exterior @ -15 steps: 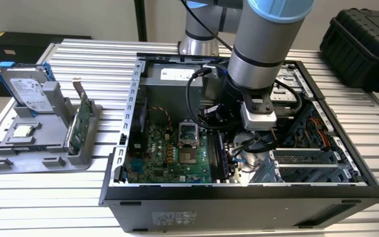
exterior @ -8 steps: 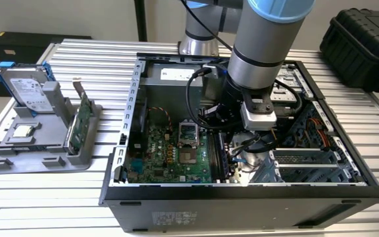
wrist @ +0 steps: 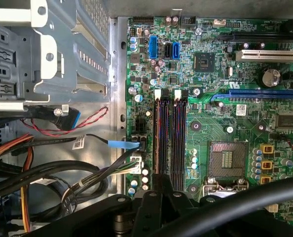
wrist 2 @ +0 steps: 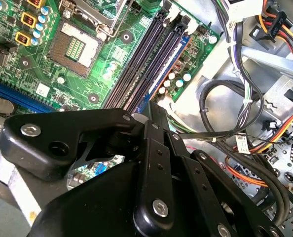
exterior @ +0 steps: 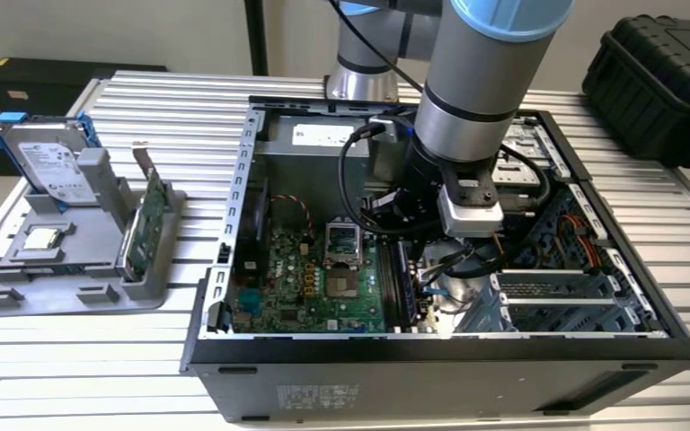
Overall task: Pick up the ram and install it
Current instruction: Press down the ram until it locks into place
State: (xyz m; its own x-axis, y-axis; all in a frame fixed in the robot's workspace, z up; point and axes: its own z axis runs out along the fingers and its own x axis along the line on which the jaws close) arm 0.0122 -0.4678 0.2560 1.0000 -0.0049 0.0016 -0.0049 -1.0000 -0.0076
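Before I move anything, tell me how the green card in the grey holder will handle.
The green card looks thin and rigid: probably stiff and light. It stands on edge in the grey holder, so a sideways push might tilt it. Bare components suggest it is fragile.

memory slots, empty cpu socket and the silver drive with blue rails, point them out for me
long black memory slots (wrist: pixel 170 136), first wrist view, middle of the slot bank
square empty cpu socket (wrist: pixel 227 160), first wrist view, centre of the pin field
silver drive with blue rails (exterior: pixel 48 163), exterior view, its flat metal face
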